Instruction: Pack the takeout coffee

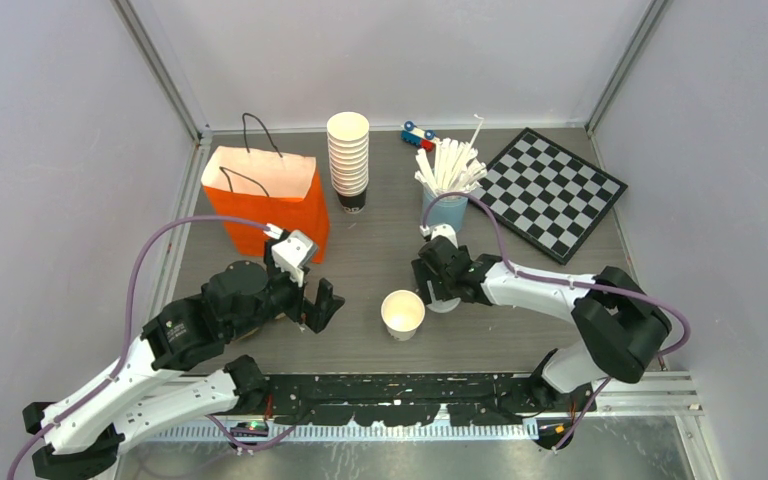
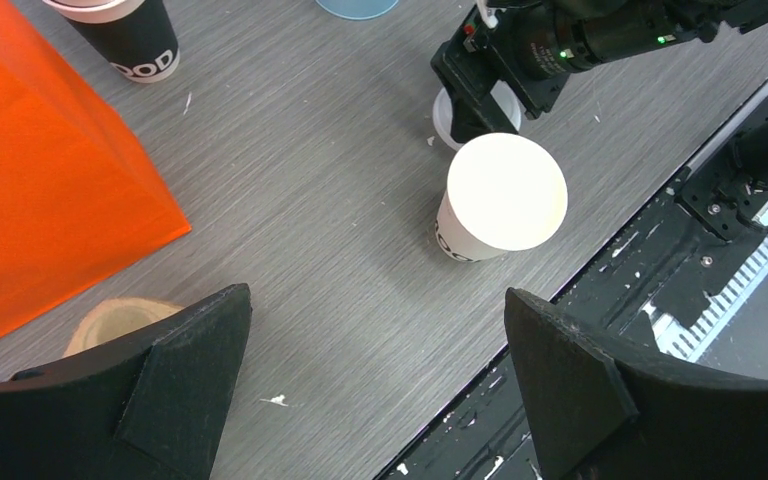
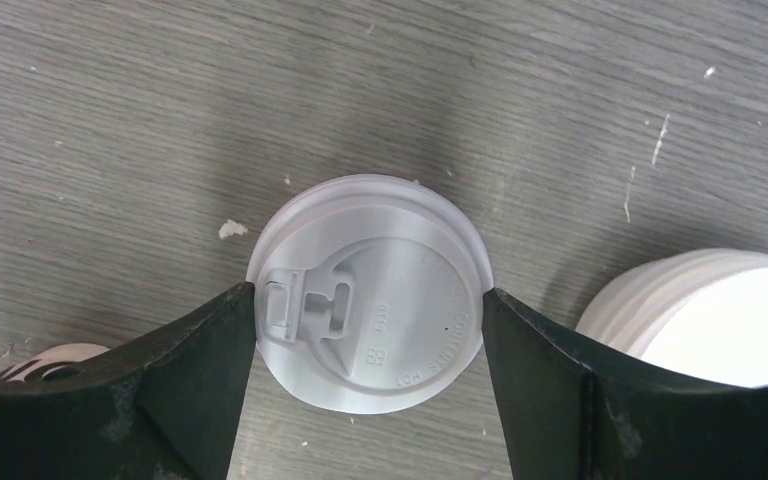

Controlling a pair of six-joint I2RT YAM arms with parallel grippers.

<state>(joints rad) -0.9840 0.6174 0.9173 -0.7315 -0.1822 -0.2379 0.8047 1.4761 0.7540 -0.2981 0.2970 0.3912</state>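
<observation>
While the left gripper [image 2: 375, 300] gapes near a black cup [image 2: 140, 40] lettered "OOD", the right gripper [image 3: 370, 300] clasps a white lid [image 3: 390, 250].

Robot lab test cell, not a café. Landmark is the orange paper bag [image 1: 270, 200]. Behind and beside it, blank grey wall panels [image 1: 390, 50] in aluminium framing [image 1: 163, 70] box in a grey wood-grain table [image 1: 380, 255]. In front of the bag, the left arm [image 1: 110, 390] and right arm [image 1: 540, 285] bolt to a black rail [image 1: 390, 385] at the table edge, with purple cables [image 1: 130, 290] looping off them. Right of the bag sit a paper cup stack [image 1: 348, 160], a blue cup of white sticks [image 1: 440, 208] and unrelated staged props: a toy car [image 1: 418, 134], and farthest right a checkerboard [image 1: 550, 192].
</observation>
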